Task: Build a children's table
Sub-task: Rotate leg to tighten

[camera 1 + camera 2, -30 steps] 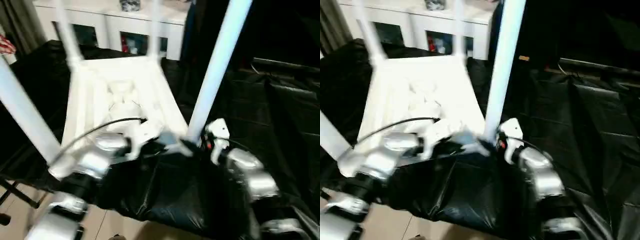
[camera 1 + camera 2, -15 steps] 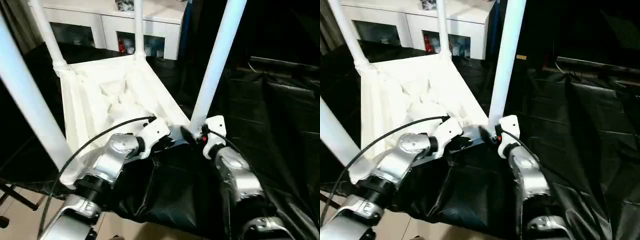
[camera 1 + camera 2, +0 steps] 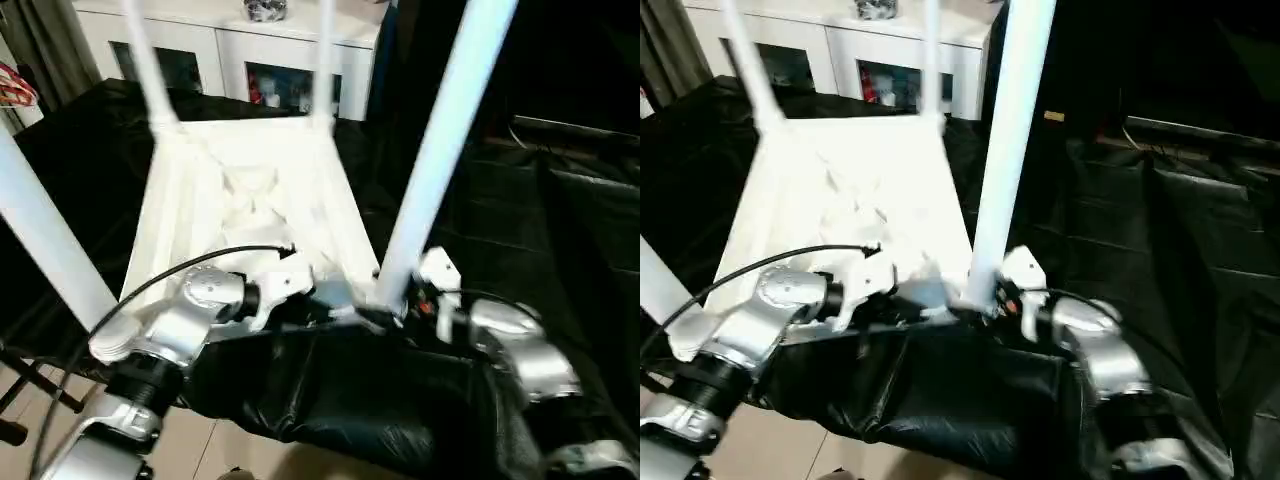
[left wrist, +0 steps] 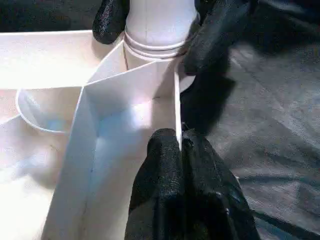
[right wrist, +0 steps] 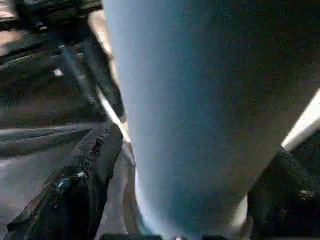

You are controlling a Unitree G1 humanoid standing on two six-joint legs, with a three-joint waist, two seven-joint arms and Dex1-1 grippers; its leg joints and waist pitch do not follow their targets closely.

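Broadly, a bench (image 3: 560,200) draped in black sheeting fills the scene, and behind it stands a white cabinet (image 3: 280,45) with glass doors. On the sheeting lies the children's table (image 3: 250,200), upside down, its ribbed hollow underside facing up and its near edge at the bench's front. Four white legs rise from its corner sockets: two thin-looking ones at the far corners, a leg (image 3: 45,235) at the near left corner, and the near right leg (image 3: 440,130) standing tall just in front of the robot's right arm.

Both silver forearms reach in from below toward that near right corner. The right gripper (image 4: 155,22) is spread around the foot of the near right leg, one black finger on each side of the round shaft just above the socket's ringed collar; whether the pads press the leg cannot be told. The left gripper (image 4: 181,145) is pressed together, pinching the thin upright wall of the tabletop's rim (image 4: 177,100) just beside that same socket.
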